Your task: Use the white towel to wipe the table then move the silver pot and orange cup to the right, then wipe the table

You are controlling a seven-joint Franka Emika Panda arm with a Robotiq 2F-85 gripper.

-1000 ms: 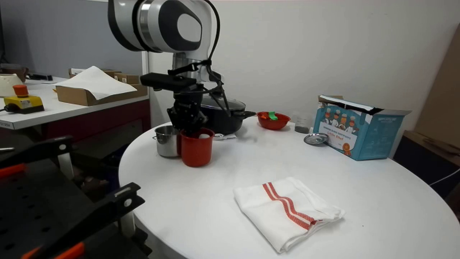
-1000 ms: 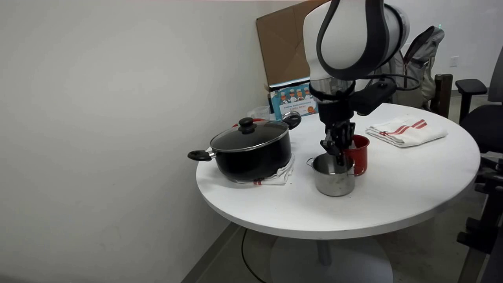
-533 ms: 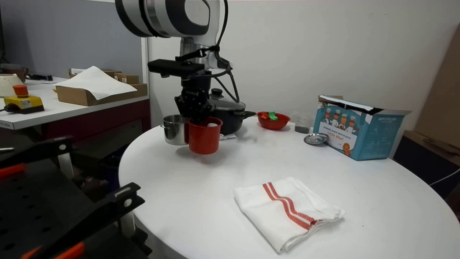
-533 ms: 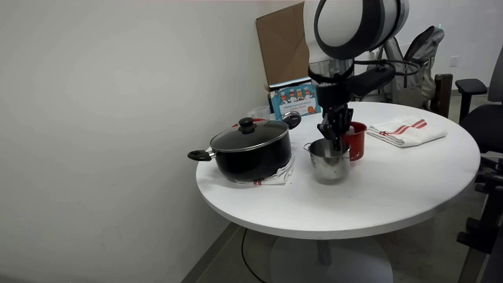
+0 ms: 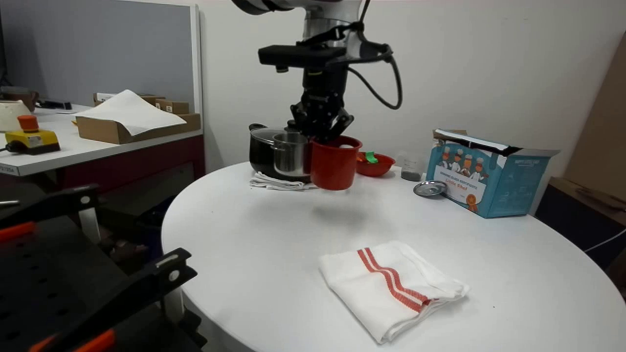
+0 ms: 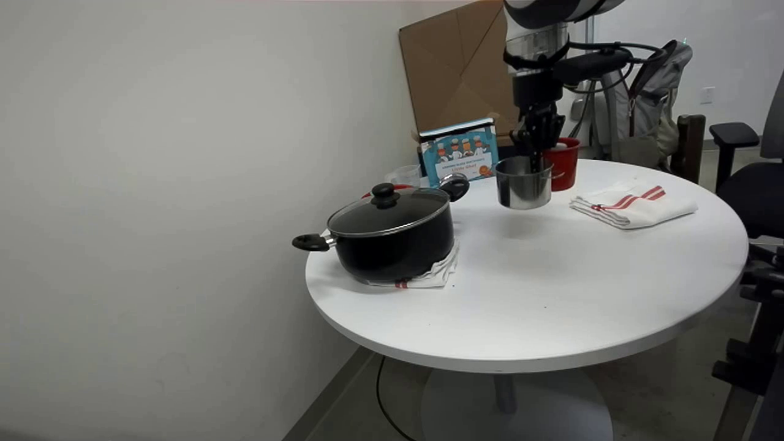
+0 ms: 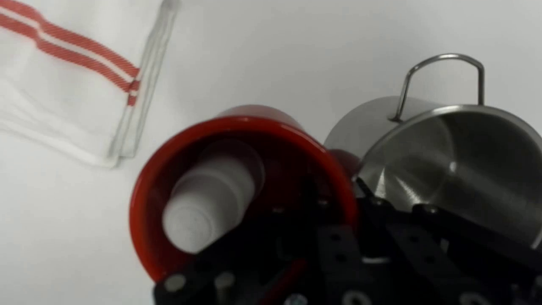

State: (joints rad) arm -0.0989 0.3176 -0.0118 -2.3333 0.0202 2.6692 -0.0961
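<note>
Gripper clamps red cup and silver pot aloft; black lidded pot and Little Chef box line table's wall-side edge.

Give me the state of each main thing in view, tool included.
Cup: about upright, held off the table, white piece inside.
Pot: about upright, held off the table, uncovered.
Tool: shut, pinching the cup and pot walls together.
Towel: folded, lying flat.
Black pot: lid on, standing on a folded cloth.
Bowl: upright, green and orange-red pieces inside.
Box: open at the top.
Stop button: cannot tell whether pressed.
</note>
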